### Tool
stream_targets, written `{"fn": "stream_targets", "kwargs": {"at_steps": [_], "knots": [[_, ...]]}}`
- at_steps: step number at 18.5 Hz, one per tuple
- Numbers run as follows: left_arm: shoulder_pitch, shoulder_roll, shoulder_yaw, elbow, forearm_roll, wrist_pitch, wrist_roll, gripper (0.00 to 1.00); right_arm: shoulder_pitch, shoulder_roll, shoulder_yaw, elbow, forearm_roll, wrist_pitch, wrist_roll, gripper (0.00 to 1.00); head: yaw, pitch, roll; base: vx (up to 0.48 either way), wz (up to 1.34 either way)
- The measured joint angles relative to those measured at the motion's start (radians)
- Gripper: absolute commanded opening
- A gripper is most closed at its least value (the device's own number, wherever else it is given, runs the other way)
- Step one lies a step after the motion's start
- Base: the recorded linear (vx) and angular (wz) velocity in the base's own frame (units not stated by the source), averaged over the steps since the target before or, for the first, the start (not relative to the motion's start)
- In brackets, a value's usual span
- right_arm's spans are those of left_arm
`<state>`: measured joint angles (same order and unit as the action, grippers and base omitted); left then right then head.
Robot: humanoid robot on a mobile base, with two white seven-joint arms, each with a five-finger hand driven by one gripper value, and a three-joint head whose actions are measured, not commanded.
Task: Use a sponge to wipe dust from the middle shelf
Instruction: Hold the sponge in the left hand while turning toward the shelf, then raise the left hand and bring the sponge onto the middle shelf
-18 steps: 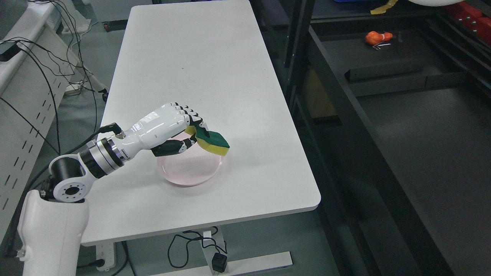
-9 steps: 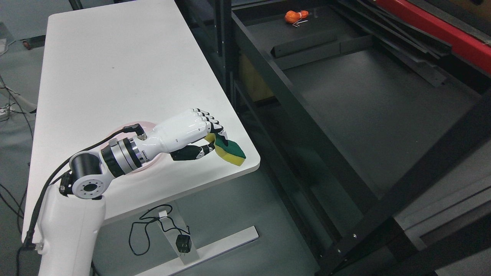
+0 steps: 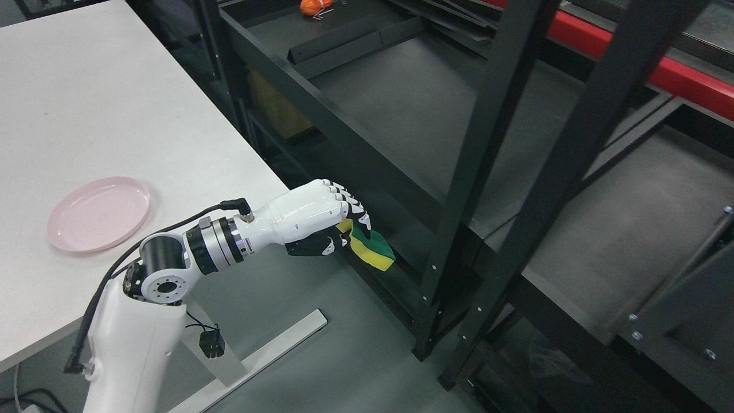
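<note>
The fingers (image 3: 354, 213) of the left hand (image 3: 312, 215) are curling down over a sponge (image 3: 375, 250) and pinching it against the thumb, so that its green face is showing on top and its yellow foam underneath. The sponge is hanging out past the fingertips, tilting downward, over the floor in the gap between the worktop (image 3: 114, 115) and the rack (image 3: 504, 132). It is sitting just in front of the black front rail of the shelf (image 3: 436, 109) and is touching neither the shelf nor the worktop. The left arm is reaching in from the lower left, crossing the worktop's near corner. On the worktop, well apart from the hand, a pink plate (image 3: 98, 213) is lying flat and is holding nothing. The dark shelf board is stretching away behind the rail, and far back on it an orange object (image 3: 315, 6) is resting at the top edge, too small to make out. A red beam (image 3: 659, 71) is running along the rack's far side.
</note>
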<state>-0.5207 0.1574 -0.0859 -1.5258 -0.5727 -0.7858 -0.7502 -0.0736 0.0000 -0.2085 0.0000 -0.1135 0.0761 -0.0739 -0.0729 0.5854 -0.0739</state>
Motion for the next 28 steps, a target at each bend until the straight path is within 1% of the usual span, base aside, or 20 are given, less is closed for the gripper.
{"fn": "stream_targets", "kwargs": {"at_steps": [10, 18, 21, 23, 28], "knots": [[0.018, -0.026, -0.042, 0.001, 0.002, 0.0, 0.0, 0.01, 0.0, 0.0, 0.0, 0.0, 0.0, 0.0, 0.0, 1.0, 0.0, 0.0, 0.0, -0.205, -0.57], [0.004, -0.081, -0.092, 0.003, 0.016, 0.0, -0.002, 0.01, 0.0, 0.0, 0.0, 0.0, 0.0, 0.0, 0.0, 1.0, 0.0, 0.0, 0.0, -0.124, -0.68], [-0.046, -0.1, -0.124, 0.016, 0.04, 0.0, 0.0, 0.01, 0.0, 0.0, 0.0, 0.0, 0.0, 0.0, 0.0, 1.0, 0.0, 0.0, 0.0, -0.019, -0.48], [-0.109, -0.111, -0.142, 0.036, 0.058, 0.0, 0.006, 0.01, 0.0, 0.0, 0.0, 0.0, 0.0, 0.0, 0.0, 1.0, 0.0, -0.001, 0.0, 0.017, -0.39], [-0.333, -0.129, -0.189, 0.107, 0.099, 0.0, 0.006, 0.01, 0.0, 0.0, 0.0, 0.0, 0.0, 0.0, 0.0, 1.0, 0.0, -0.001, 0.0, 0.027, -0.28]]}}
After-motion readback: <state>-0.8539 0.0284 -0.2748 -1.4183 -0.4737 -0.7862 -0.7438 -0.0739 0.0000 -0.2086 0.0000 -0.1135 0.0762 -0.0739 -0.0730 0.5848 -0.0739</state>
